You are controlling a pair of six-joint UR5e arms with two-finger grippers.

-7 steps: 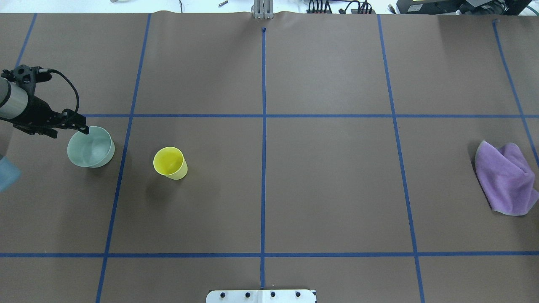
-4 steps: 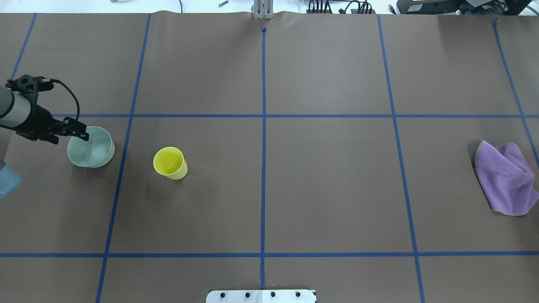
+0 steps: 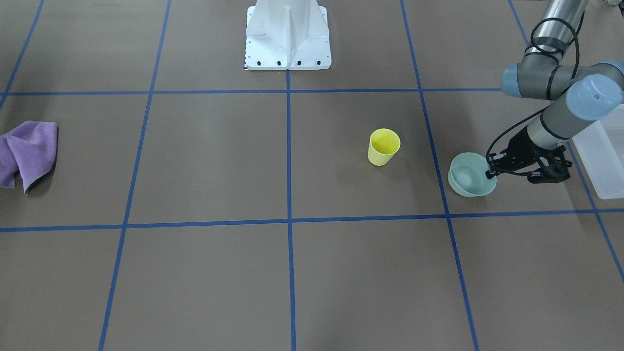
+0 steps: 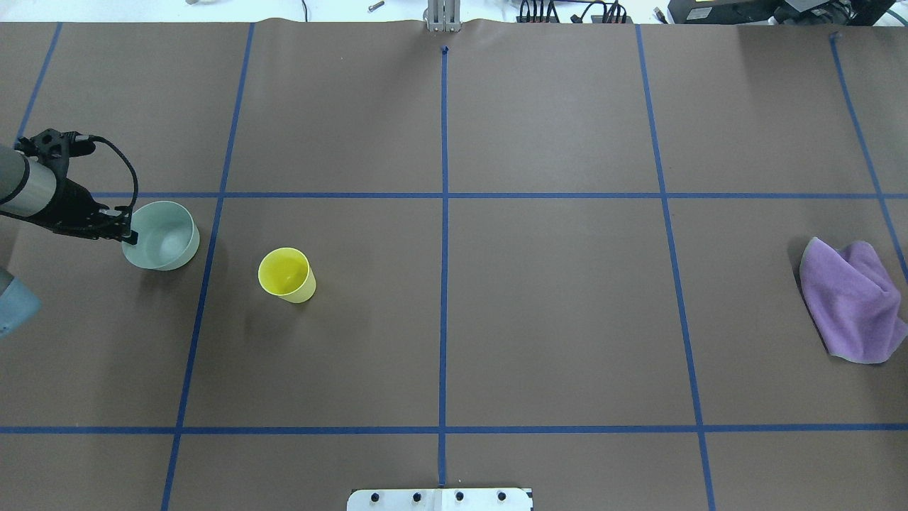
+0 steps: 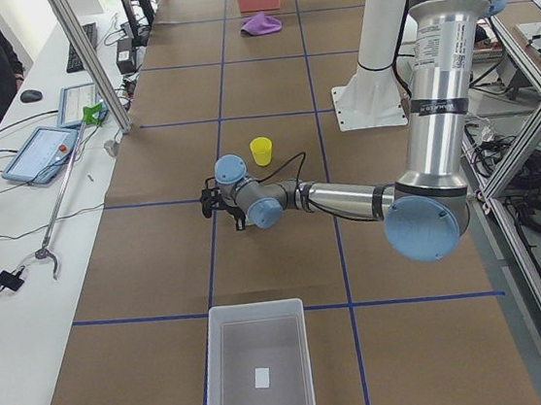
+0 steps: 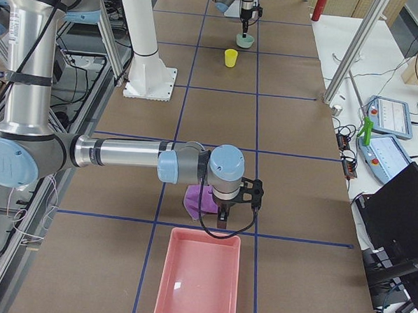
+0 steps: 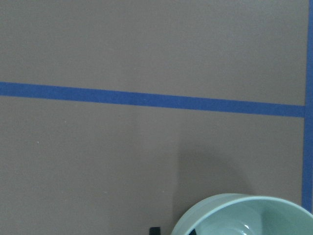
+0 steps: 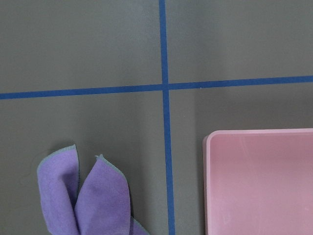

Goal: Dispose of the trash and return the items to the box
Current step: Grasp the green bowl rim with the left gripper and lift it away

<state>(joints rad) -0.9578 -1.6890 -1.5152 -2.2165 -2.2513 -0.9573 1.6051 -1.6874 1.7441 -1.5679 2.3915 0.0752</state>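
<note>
My left gripper point(image 4: 130, 231) is shut on the near-left rim of the pale teal-green bowl point(image 4: 163, 245), one finger inside and one outside. The bowl is tipped, just off the table, and also shows in the front view point(image 3: 469, 181), with the gripper point(image 3: 489, 171) at its rim. The left wrist view shows the bowl's rim point(image 7: 244, 213) at the bottom edge. The small yellow cup point(image 4: 287, 275) stands upright to the bowl's right. The translucent white box point(image 3: 598, 156) sits at the table's left end point(image 5: 257, 380). My right gripper point(image 6: 223, 215) hovers over a purple cloth; I cannot tell if it is open or shut.
The purple cloth point(image 4: 851, 301) lies crumpled at the table's right end. A pink tray point(image 8: 259, 181) sits just beyond it point(image 6: 195, 282). Blue tape lines grid the brown table cover.
The left gripper has moved a little toward the table's middle and come down. The bowl has shifted and tipped up. The cup and cloth have not moved.
</note>
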